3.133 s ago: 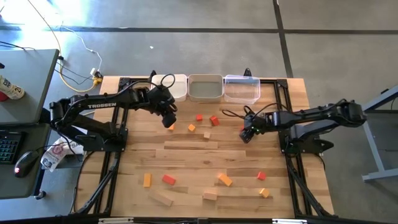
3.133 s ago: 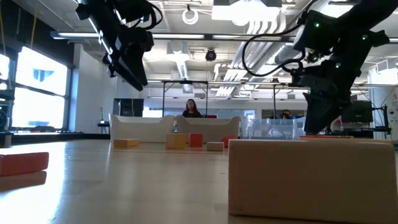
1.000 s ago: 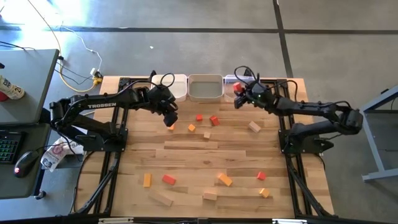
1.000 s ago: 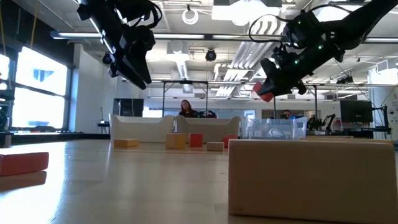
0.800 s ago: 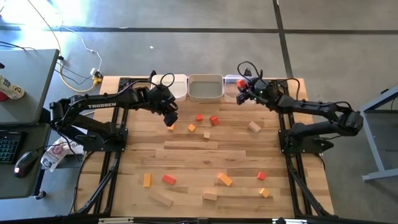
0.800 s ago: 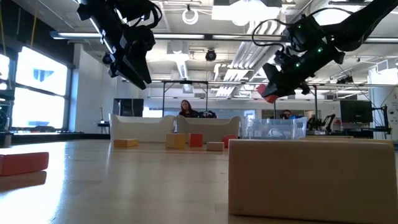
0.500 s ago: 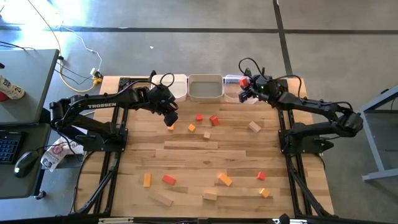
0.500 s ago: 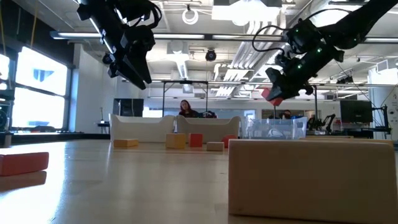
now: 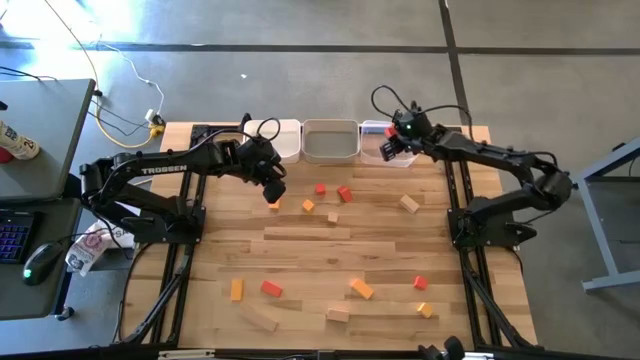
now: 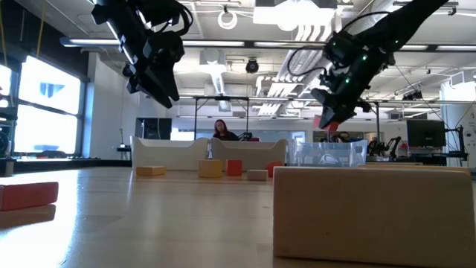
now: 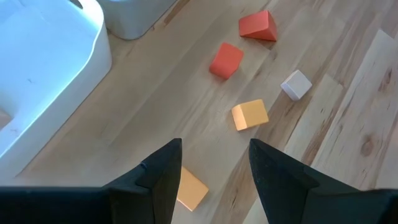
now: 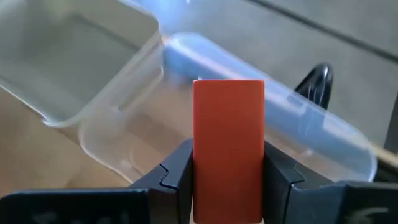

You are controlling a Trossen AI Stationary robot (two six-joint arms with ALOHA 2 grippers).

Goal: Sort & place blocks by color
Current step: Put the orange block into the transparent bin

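**Red block held over the clear bin**

The right pincer (image 9: 392,143) is closed on a red block (image 12: 228,146), gripping it by its two long sides so that it stands upright between the fingers (image 12: 176,171). In the high view it hangs above the clear bin (image 9: 386,148) at the right end of the row of three along the bench's (image 9: 330,250) far edge; in the low view the block (image 10: 327,119) sits in the air above that bin (image 10: 326,155), not touching it.

The left pincer (image 9: 274,192) hovers above the bench near the white bin (image 9: 285,140), its fingers (image 11: 158,177) spread apart and holding nothing. Directly below it lies an orange block (image 11: 189,188).

Just beyond that sit another orange cube (image 11: 249,114), a small pale cube (image 11: 296,84) and two red blocks (image 11: 226,60).

Toward the near side of the bench the other pieces lie scattered:
- an orange bar (image 9: 236,290)
- a red bar (image 9: 271,289)
- a pale bar (image 9: 262,320)
- a pale block (image 9: 337,315)
- an orange block (image 9: 361,290)
- a small red cube (image 9: 420,283)
- a small orange cube (image 9: 425,310)

A pale block (image 9: 409,204) lies alone toward the right side. The middle grey bin (image 9: 330,141) stands between the other two.
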